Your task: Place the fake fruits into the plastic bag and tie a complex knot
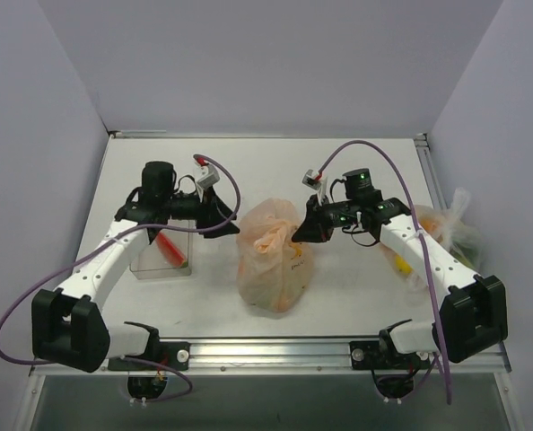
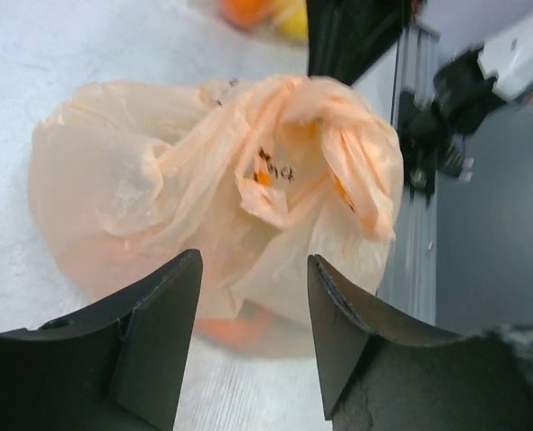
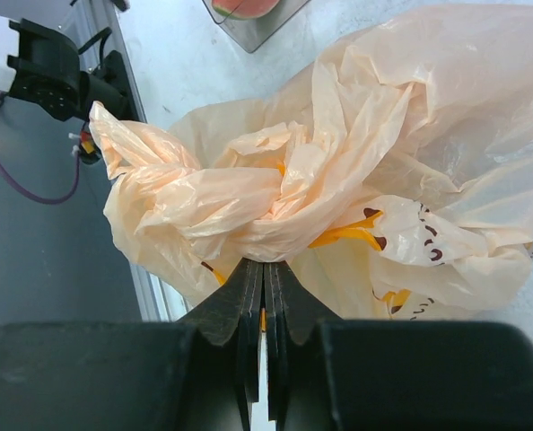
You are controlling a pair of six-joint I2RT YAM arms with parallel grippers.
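**Plastic bag** (image 1: 274, 260) — thin translucent peach film, crinkled, with small orange-and-dark print. It lies bulging on the white table (image 1: 356, 162), between the two grippers.

**Knot** (image 3: 266, 211) — handles twisted into a ropy, creased bunch on the bag's top, with loose strips flaring sideways.

**Fake fruits** (image 1: 283, 296) — dim orange shapes seen through the film at the bag's near end; which kinds cannot be told.

**Right gripper** (image 3: 265, 268) — black fingers pressed together, pinching bag film just under the knot.

**Left gripper** (image 2: 253, 260) — fingers spread with nothing between them, just left of the bag; whether it touches the bag cannot be told.

**Clear rigid tray** (image 1: 145, 260) — left of the bag, holding a red piece (image 1: 171, 250).
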